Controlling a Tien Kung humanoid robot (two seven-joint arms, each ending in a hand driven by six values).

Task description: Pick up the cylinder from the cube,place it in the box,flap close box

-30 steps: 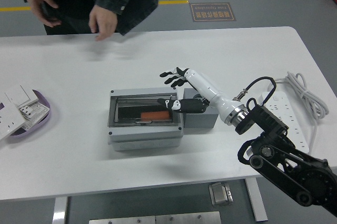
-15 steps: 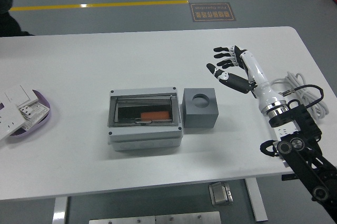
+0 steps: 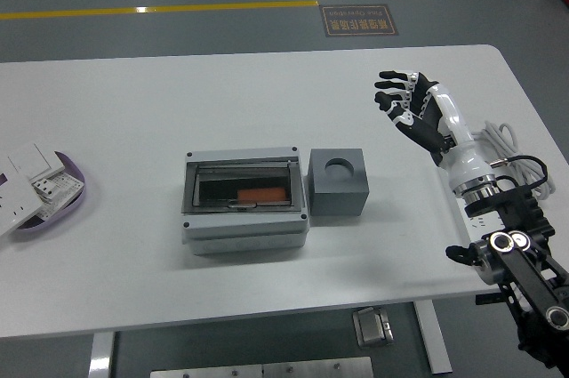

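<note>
Right hand (image 3: pixel 411 104) hangs above the white tabletop (image 3: pixel 133 129), well to the right of the grey cube (image 3: pixel 339 182), its fingers spread out and holding nothing. An orange cylinder (image 3: pixel 261 194) lies inside the grey box (image 3: pixel 244 201), which is closed on top. Touching the box's right side, the cube has a round hole on top.

The grey box (image 3: pixel 244 201) sits mid-frame, its flap closed, with the orange cylinder (image 3: pixel 260 194) lying flat inside. Touching its right side, the grey cube (image 3: pixel 339 184) shows an empty round hole.
</note>
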